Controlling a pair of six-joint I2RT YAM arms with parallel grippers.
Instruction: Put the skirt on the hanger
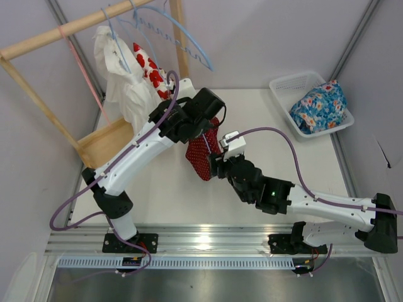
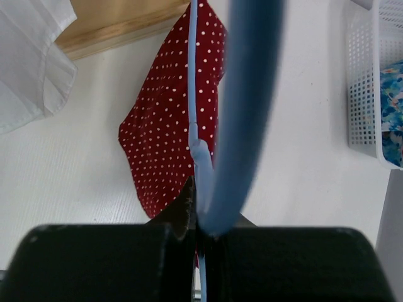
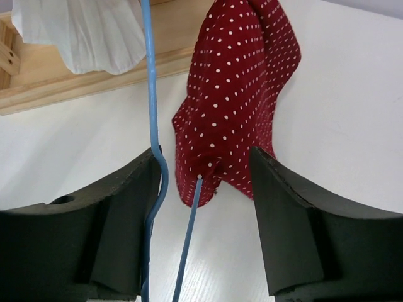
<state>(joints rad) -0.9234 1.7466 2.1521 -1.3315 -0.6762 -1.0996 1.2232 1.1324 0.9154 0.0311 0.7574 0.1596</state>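
The work is at the threading step. The skirt (image 3: 233, 94) hangs in the upper middle of the right wrist view. It is bunched around a wire of the hanger (image 3: 150, 82), and one end of that wire pokes out of its lower tip. In the top view the skirt sits at the centre, above the worktop (image 1: 296, 163), between the two arms.

The left pincer (image 2: 196, 229) is pressed together on the hanger's pale-blue wire at the lower middle of its own view, and so carries hanger and cloth in the air. The right pincer (image 3: 204, 154) stands spread. The skirt's lower tip lies between its fingers, with a gap on either side, so it pinches nothing.

The cloth looks gathered to one side rather than spread along the frame. The next move probably calls for the right pincer either to back away cleanly, without snagging the wire, or to take the fabric again and draw it further along. The left pincer needs to hold the hanger steady meanwhile.
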